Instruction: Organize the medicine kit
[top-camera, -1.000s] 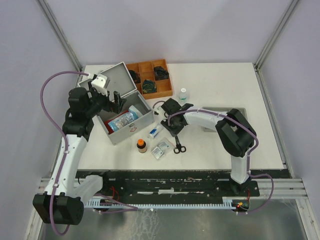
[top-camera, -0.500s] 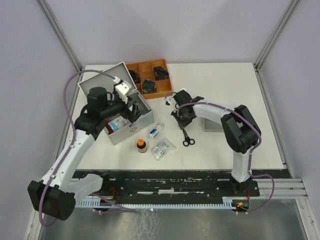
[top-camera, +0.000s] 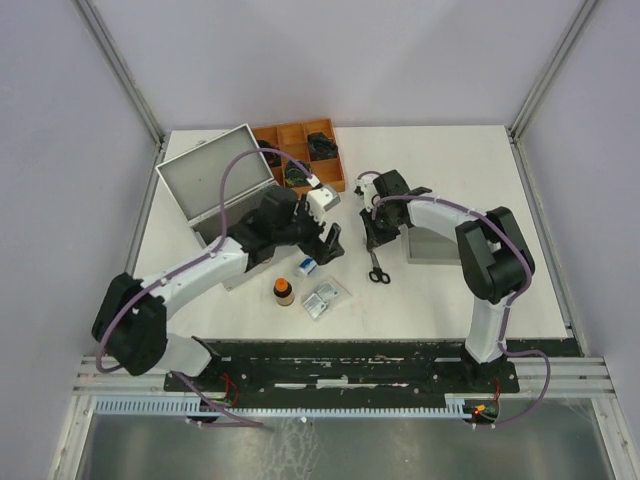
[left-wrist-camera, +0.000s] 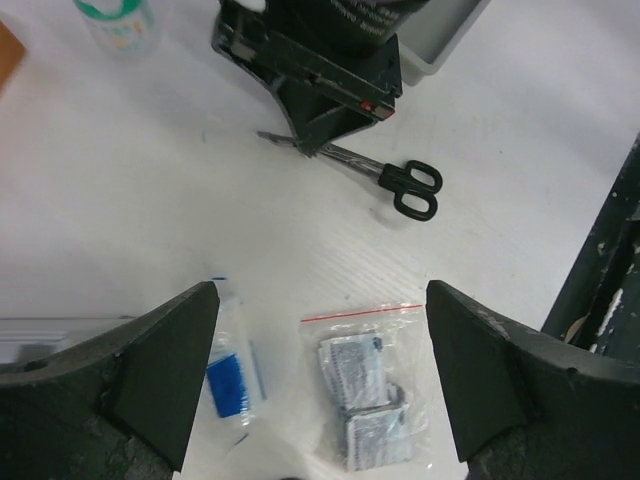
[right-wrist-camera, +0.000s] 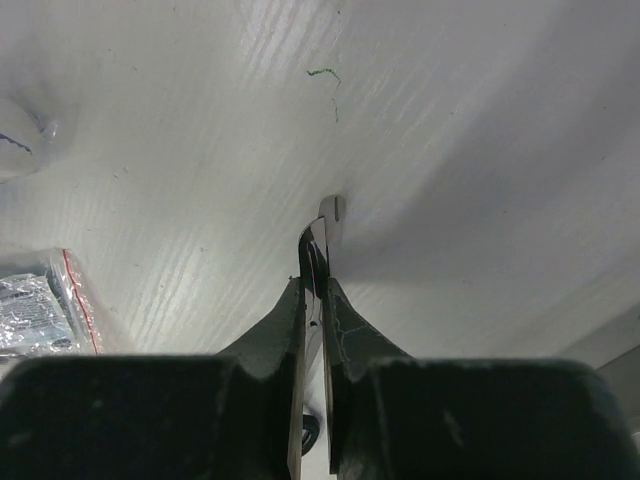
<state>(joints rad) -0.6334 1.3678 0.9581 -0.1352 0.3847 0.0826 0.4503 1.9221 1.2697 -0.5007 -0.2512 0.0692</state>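
Pinching one pair of scissors (left-wrist-camera: 385, 173) by the blades, the right end effector (right-wrist-camera: 313, 280) is nearly shut. The left end effector (left-wrist-camera: 320, 295) gapes wide, empty, above one sachet bag (left-wrist-camera: 365, 400). One medicine kit (top-camera: 215, 185) stands lid-up, rear-left on the tabletop (top-camera: 450, 170).

I see the scissors (top-camera: 379, 272) lying right of the sachet bag (top-camera: 322, 298), the compartment tray (top-camera: 294, 136) behind and right of the medicine kit (top-camera: 215, 185).

A case (top-camera: 213, 180), a wooden tray (top-camera: 297, 134) and scattered scissors (top-camera: 378, 268) crowd the table's (top-camera: 500, 180) left and middle; bare surface runs along its right edge.
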